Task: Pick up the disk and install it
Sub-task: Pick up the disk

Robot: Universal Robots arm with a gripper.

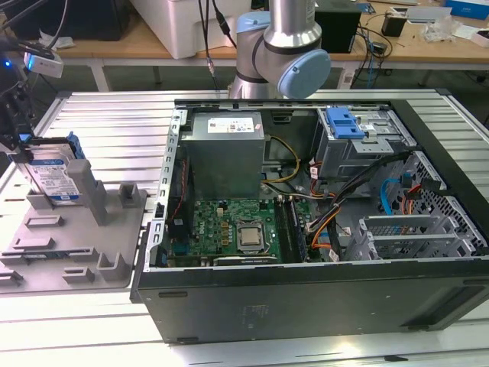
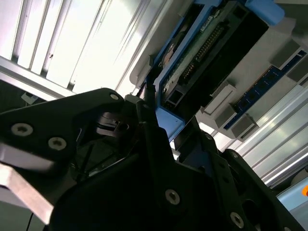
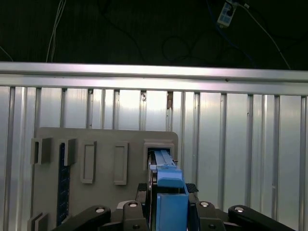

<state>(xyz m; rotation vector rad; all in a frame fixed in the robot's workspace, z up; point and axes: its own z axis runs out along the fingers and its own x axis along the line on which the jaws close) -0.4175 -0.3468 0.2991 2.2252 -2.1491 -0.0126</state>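
The gripper (image 3: 168, 210) sits right over the disk (image 3: 168, 180), whose blue carrier edge runs up between the black gripper parts in the first wrist view. These parts flank the carrier closely on both sides. I cannot tell whether they are clamped on it or merely straddle it.

The disk stands upright on edge in a slot at one end of the grey tray (image 1: 84, 233), and by the look of it is seated there, not lifted. The second wrist view shows its circuit-board face and a row of connector pins close to the gripper.

Beyond the tray lies the slatted aluminium table (image 1: 114, 130) that carries it. The open computer case (image 1: 306, 298) lies just beside the tray, on the exterior view's right of it. Well apart from the tray, inside the case, is the grey drive cage (image 1: 359, 153) with its blue latch (image 1: 344, 122).

The step in hand seems to be taking hold of the disk in its slot. To do it well, the grip should probably land square on the two broad faces, centred along the carrier's edge, so the disk cannot pivot. Pressure is better borne by the carrier and metal body than by the exposed board. Any pull should follow the line of the slot, with the disk kept upright, since a tilt could jam the carrier against the tray's walls.
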